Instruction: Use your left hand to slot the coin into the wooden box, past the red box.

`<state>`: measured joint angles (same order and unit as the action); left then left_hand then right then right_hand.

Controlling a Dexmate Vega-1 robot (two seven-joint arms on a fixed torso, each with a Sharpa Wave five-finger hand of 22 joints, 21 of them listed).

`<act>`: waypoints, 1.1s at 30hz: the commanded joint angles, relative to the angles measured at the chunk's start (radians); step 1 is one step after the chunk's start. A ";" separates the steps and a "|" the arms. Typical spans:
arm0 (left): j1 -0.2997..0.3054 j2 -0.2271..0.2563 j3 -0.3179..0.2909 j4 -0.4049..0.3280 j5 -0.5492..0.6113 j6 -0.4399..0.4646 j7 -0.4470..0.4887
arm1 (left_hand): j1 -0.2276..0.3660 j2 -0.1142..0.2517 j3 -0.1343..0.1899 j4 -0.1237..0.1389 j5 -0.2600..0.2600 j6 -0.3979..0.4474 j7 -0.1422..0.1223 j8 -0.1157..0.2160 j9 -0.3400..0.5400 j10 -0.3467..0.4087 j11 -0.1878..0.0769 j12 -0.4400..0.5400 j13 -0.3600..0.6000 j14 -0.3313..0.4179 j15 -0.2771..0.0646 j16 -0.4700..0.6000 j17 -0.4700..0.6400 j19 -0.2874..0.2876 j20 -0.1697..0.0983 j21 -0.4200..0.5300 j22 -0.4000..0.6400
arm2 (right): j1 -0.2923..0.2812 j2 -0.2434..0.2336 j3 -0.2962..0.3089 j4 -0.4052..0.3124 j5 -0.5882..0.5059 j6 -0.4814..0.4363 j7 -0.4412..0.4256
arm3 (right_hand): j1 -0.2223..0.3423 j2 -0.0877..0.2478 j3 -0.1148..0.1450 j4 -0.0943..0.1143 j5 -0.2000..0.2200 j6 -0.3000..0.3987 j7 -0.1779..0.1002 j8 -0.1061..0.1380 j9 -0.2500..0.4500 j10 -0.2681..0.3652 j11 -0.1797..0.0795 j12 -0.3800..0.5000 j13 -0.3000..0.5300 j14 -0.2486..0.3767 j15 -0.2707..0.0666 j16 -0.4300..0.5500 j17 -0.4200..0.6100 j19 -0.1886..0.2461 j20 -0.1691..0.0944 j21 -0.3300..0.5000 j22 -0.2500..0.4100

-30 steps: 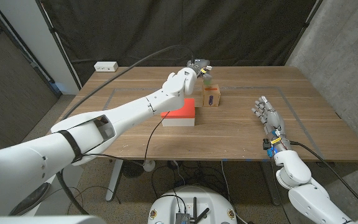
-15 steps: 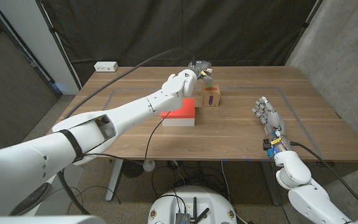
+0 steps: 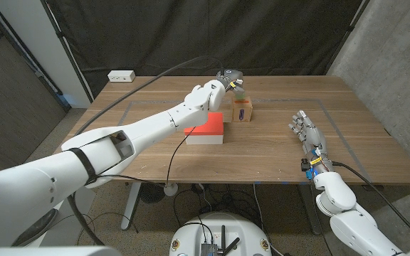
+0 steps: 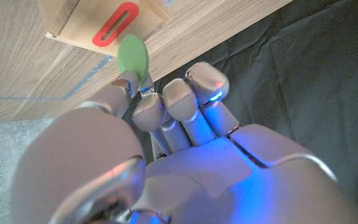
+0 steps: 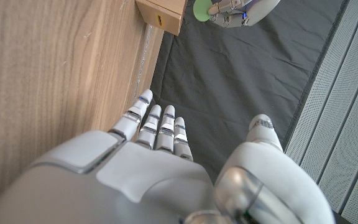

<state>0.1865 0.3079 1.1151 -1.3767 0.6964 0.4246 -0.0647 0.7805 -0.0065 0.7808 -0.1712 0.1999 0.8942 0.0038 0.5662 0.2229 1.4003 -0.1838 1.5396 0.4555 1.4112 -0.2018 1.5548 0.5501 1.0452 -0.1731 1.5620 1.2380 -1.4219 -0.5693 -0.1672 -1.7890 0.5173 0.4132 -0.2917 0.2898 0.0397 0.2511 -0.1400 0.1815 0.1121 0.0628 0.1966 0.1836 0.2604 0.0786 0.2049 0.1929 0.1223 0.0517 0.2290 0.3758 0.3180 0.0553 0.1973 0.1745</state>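
**Pinching a thin green coin just short of the slot**

Holding the green coin [image 4: 133,56] by its upper edge between thumb and fingertip, the left hand [image 3: 211,94] is hanging over the far middle of the tabletop [image 3: 155,153], with the red box [image 3: 206,129] below its wrist on the near side. The wooden box [image 3: 243,109] is standing just right of the red box, and in the left wrist view its red-rimmed slot [image 4: 115,23] is lying close to the coin's free edge; whether the two are touching is hard to judge from this angle.

The coin is looking light, stiff and smooth, probably plastic, so it is likely to twist or slide in a loose pinch. Gripping it at one rim, as now, is leaving most of the disc free to enter the slot; the flat faces are the surest places for the fingertips. Its edge needs lining up with the long, narrow opening before letting go.

The right hand [image 3: 306,133] is waiting on the right side of the tabletop, holding nothing, fingers extended and apart.
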 commanded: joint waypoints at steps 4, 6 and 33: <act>-0.007 -0.012 -0.001 0.046 -0.017 -0.055 0.004 | -0.004 0.004 0.000 -0.002 -0.001 0.010 0.002 0.004 0.003 0.002 0.005 -0.004 0.001 0.001 -0.002 0.001 -0.003 -0.005 -0.037 0.004 0.004 | 0.006 0.003 -0.002 0.007 0.002 -0.002 0.000 | 0.002 0.005 0.006 -0.006 0.005 0.004 0.003 0.000 0.003 0.009 0.000 -0.003 0.004 0.009 -0.001 0.004 0.002 0.007 0.004 0.005 0.003; -0.007 -0.012 0.000 0.044 -0.015 -0.053 0.002 | -0.006 0.005 0.000 -0.001 -0.002 0.010 0.002 0.003 0.002 0.001 0.006 0.000 0.007 0.008 -0.002 0.008 0.004 -0.006 -0.037 0.004 0.004 | 0.006 0.003 -0.002 0.008 0.003 0.000 0.000 | 0.002 0.005 0.006 -0.006 0.005 0.005 0.003 0.000 0.003 0.010 -0.001 -0.003 0.004 0.009 0.001 0.004 0.002 0.007 0.004 0.005 0.003; -0.019 -0.027 0.018 0.097 -0.009 -0.105 0.029 | -0.009 0.006 -0.002 -0.002 -0.002 0.011 0.000 0.003 0.003 0.001 0.006 -0.003 0.004 0.002 -0.002 0.002 -0.017 -0.007 -0.037 0.001 0.002 | 0.006 0.007 -0.006 0.021 0.006 0.004 0.000 | 0.003 0.006 0.007 -0.006 0.005 0.003 0.002 -0.001 0.003 0.008 0.001 -0.004 0.004 0.011 0.003 0.005 0.002 0.008 0.006 0.005 0.003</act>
<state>0.1744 0.2872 1.1216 -1.3064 0.6811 0.3514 -0.0511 0.7765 -0.0025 0.7808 -0.1712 0.1999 0.8941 0.0039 0.5654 0.2257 1.4004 -0.1839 1.5371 0.4564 1.4112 -0.2018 1.5549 0.5337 1.0399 -0.1715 1.5620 1.2380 -1.4161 -0.5653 -0.1710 -1.7726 0.5231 0.4143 -0.2902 0.2898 0.0397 0.2553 -0.1440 0.1815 0.1121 0.0628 0.1966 0.1836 0.2604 0.0786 0.2049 0.1929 0.1223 0.0517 0.2290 0.3759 0.3215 0.0588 0.1973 0.1745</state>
